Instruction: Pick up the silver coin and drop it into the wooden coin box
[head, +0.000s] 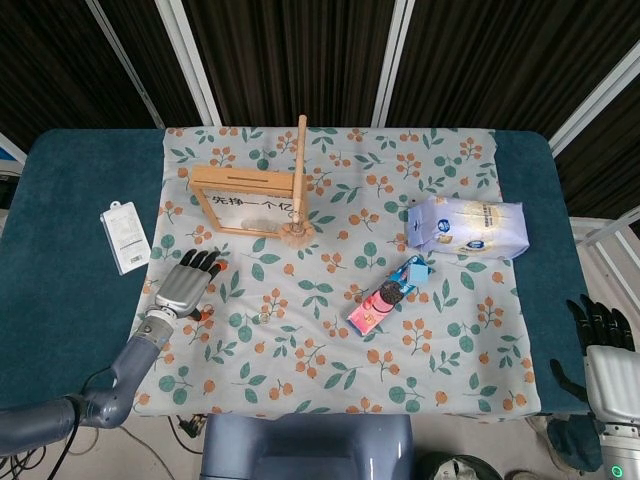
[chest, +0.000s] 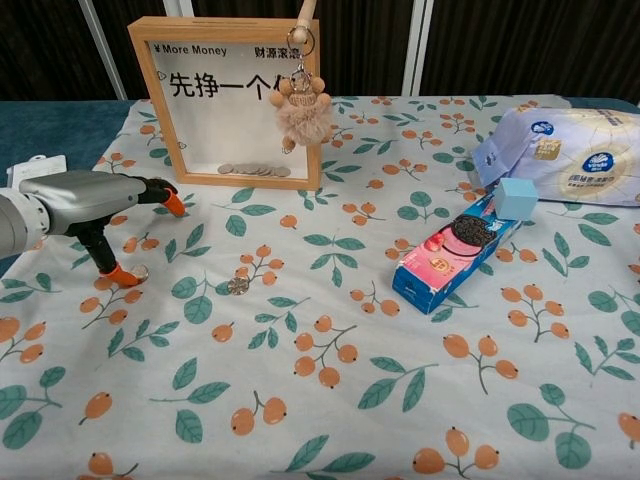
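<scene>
Fingers (chest: 170, 205) of left hand (chest: 85, 196) spread, thumb tip down at a coin (chest: 138, 271), nothing held.
Second coin (chest: 238, 286) lies apart at 3 o'clock of it; coin box (chest: 232, 100) upright at 1 o'clock, coins inside. Right hand (head: 603, 352) off the table edge at far right, fingers apart, empty.

A small silver coin (chest: 238, 286) lies flat on the floral cloth, well in front of the wooden coin box (chest: 232, 99). The box stands upright, a glass-fronted frame with printed lettering and coins heaped along its bottom.
</scene>
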